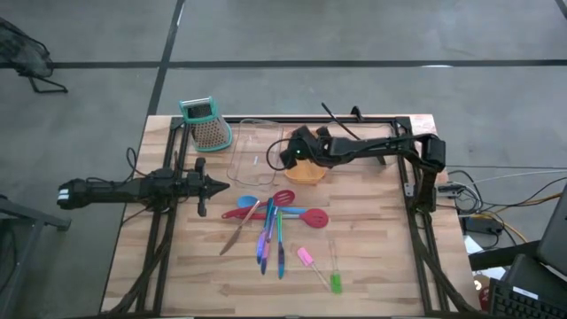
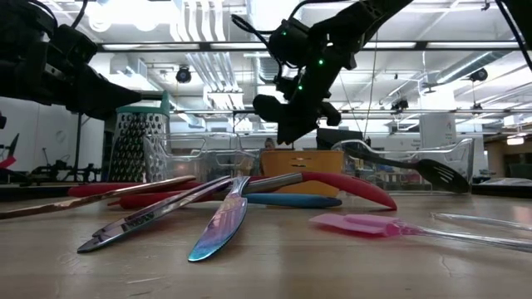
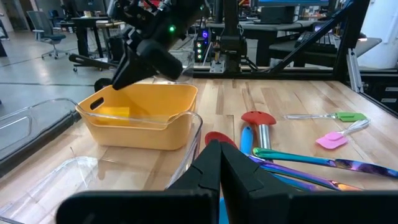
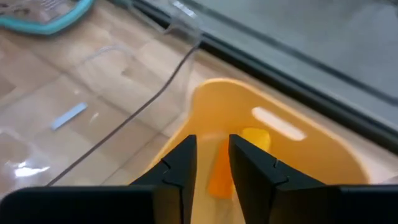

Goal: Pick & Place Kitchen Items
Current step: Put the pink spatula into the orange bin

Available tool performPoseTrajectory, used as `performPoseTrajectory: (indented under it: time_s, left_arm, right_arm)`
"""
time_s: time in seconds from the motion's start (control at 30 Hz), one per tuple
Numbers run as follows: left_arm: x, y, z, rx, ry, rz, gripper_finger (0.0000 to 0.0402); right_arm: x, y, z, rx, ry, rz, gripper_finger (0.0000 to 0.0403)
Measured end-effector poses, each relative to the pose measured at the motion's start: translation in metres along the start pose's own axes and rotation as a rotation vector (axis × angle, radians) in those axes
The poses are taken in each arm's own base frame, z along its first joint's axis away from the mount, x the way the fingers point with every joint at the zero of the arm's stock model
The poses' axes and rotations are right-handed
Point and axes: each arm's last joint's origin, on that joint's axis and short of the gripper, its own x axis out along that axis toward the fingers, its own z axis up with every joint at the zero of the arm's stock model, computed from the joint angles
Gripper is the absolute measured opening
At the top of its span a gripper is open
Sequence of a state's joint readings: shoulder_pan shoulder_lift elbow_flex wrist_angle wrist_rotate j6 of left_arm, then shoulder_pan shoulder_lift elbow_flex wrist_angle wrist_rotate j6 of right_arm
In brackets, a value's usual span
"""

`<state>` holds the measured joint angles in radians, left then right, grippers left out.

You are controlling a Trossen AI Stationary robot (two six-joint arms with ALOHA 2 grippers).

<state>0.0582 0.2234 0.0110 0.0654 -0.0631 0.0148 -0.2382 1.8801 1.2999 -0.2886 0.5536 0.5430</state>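
Note:
My right gripper (image 1: pixel 285 158) hangs over the orange tray (image 1: pixel 307 172), fingers slanting down, open by a narrow gap (image 4: pixel 211 168). Below them a small orange piece (image 3: pixel 115 112) lies on the tray's floor. On the table nearer the front lie a red spatula (image 1: pixel 310 215), a red spoon (image 1: pixel 283 197), a blue spoon (image 1: pixel 248 202), thin blue and purple sticks (image 1: pixel 270 239), a pink piece (image 1: pixel 306 257) and a green piece (image 1: pixel 337 283). A black slotted spoon (image 2: pixel 432 172) lies right of the orange tray. My left gripper (image 1: pixel 221 184) waits shut at the left, level above the table.
A clear tray (image 1: pixel 252 155) stands against the orange tray's left side. A teal-topped metal grater (image 1: pixel 205 122) stands at the far left corner. A dark frame (image 1: pixel 390 120) runs along the table's far and side edges. Bare wood lies at the near left.

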Motion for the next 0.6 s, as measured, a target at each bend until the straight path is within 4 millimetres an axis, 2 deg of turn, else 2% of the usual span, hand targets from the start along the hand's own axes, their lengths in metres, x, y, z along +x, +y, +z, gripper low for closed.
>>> performPoseTrajectory:
  time_s: [0.13, 0.27, 0.47, 0.6]
  left_arm:
    - [0.0, 0.0, 0.0, 0.0, 0.0, 0.001, 0.0005]
    - [0.0, 0.0, 0.0, 0.0, -0.001, 0.001, 0.0005]
    - [0.0, 0.0, 0.0, 0.0, 0.0, 0.001, 0.0005]
    - [0.0, 0.0, 0.0, 0.0, -0.001, 0.001, 0.0005]
  right_arm:
    - [-0.005, 0.0, 0.0, -0.022, 0.055, 0.077, 0.0115]
    - [-0.017, 0.0, -0.001, -0.124, 0.108, 0.13, 0.0137]
    - [-0.05, 0.016, -0.008, -0.242, 0.103, 0.197, 0.0173]
    - [-0.071, 0.032, -0.021, -0.297, 0.107, 0.249, 0.0193]
